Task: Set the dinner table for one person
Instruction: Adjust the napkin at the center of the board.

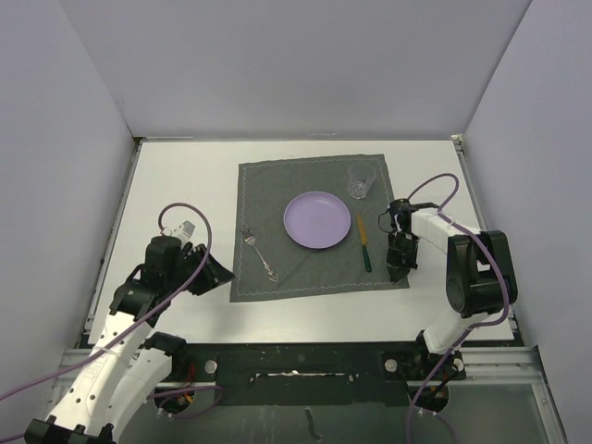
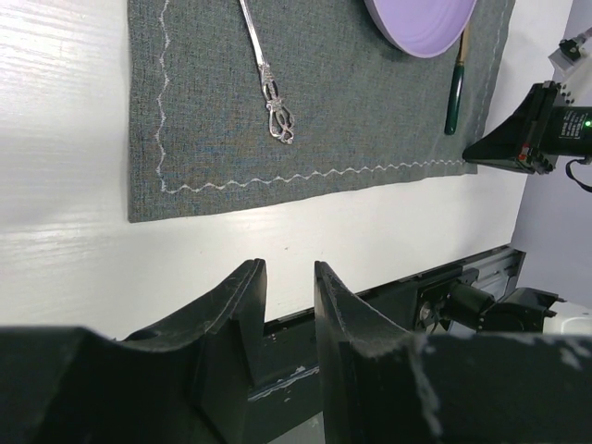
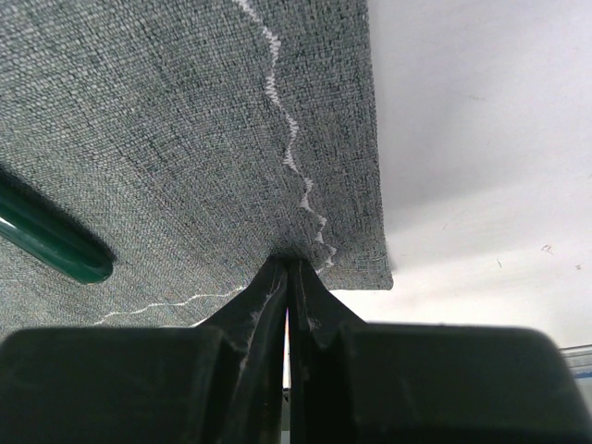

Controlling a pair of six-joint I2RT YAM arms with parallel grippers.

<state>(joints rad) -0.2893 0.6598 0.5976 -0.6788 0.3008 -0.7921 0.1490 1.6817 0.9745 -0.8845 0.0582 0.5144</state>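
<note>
Grey placemat point(image 1: 268, 199): corner pinched in right tool point(image 3: 285, 266) beside green-handled knife point(image 1: 363, 242); left tool point(image 2: 289, 275) parted, empty.

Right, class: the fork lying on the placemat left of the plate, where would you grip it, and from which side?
Take the fork by the plain, slim shaft between the tines and the ornate handle end, coming straight down from above and closing across its width. It lies flat on the placemat, so nothing can slide beneath, and the plate stands clear of it.

Grey placemat point(image 1: 268, 194) with white zigzag stitching, lilac plate point(image 1: 317, 219), silver fork point(image 1: 260, 254), green-handled knife point(image 1: 364, 242), white dinner table point(image 1: 185, 185).
</note>
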